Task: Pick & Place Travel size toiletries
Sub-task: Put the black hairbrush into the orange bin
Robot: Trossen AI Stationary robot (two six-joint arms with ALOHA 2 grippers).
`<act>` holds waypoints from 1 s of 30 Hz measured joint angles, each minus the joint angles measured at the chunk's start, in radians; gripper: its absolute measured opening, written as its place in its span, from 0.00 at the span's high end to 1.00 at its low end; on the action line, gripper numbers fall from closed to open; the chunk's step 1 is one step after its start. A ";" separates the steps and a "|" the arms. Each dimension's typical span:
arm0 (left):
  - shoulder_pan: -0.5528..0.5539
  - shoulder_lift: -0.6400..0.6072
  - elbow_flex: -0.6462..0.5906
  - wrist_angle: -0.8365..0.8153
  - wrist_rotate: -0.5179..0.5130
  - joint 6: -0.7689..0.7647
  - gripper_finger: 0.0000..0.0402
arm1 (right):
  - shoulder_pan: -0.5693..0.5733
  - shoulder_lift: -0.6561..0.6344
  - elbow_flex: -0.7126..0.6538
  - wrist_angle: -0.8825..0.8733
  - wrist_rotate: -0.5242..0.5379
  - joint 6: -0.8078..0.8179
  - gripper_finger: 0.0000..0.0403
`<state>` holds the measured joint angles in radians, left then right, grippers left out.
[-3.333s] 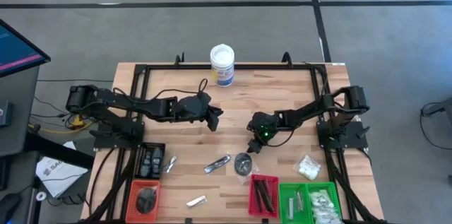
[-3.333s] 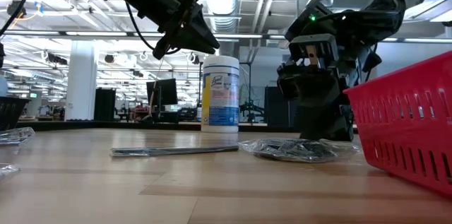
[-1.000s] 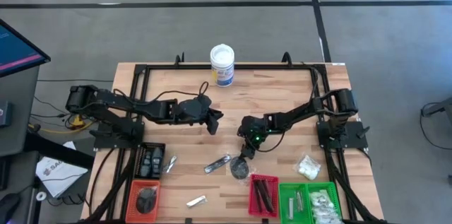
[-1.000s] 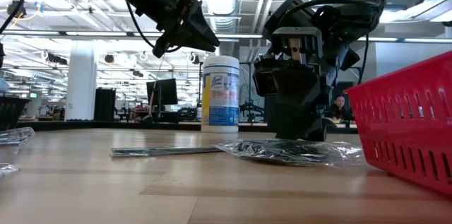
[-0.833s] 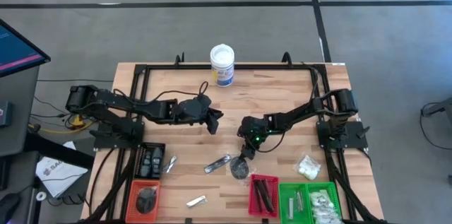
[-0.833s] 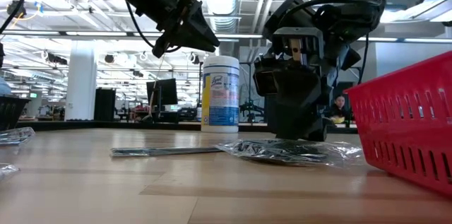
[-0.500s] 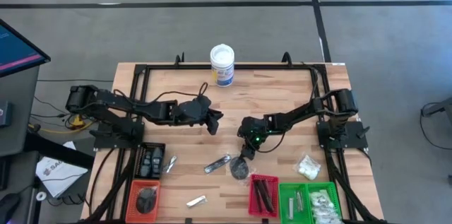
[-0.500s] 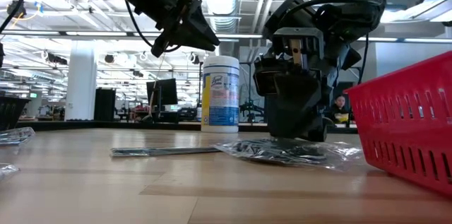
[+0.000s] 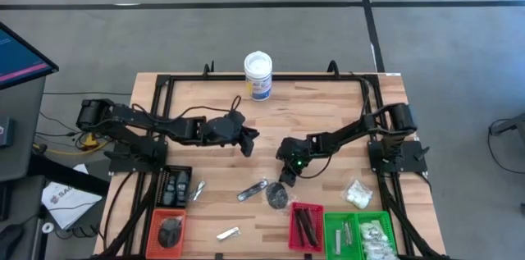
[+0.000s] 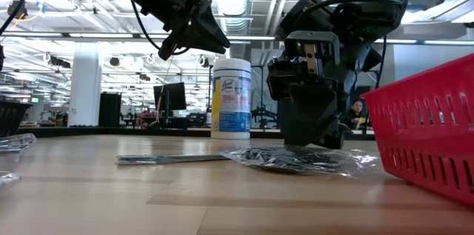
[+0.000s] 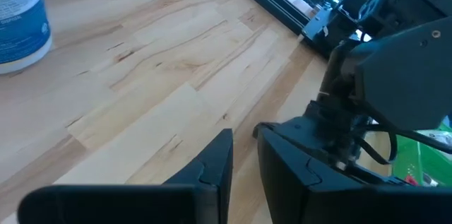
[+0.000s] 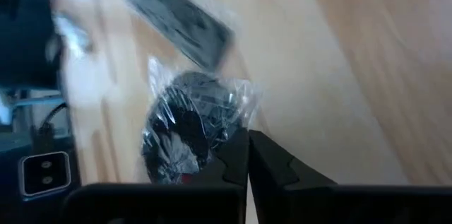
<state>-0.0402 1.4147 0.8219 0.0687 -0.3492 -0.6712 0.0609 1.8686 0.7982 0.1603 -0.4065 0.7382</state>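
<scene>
White tub (image 10: 230,98): blue label, print too small to read.

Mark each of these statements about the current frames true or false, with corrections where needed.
1. The right gripper is shut on the edge of the clear packet holding a dark disc. True.
2. The left gripper is pressed onto the tabletop. False: it hangs above the table, holding nothing.
3. The white tub with blue label stands upright near the table's far edge. True.
4. The red tray is empty. False: dark sticks lie in it.
</scene>
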 joint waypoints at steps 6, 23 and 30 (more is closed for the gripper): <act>-0.012 0.000 0.000 -0.001 0.054 0.000 0.84 | -0.005 -0.061 -0.010 -0.050 0.061 0.074 1.00; -0.025 -0.001 -0.127 0.027 0.361 -0.068 0.82 | 0.003 -0.193 -0.004 -0.036 0.181 0.243 1.00; 0.053 0.000 -0.237 0.120 0.459 -0.179 0.74 | 0.011 -0.192 -0.003 -0.030 0.202 0.257 1.00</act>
<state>0.0125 1.4143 0.5850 0.1890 0.1103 -0.8499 0.0715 1.6764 0.7956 0.1307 -0.2044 0.9951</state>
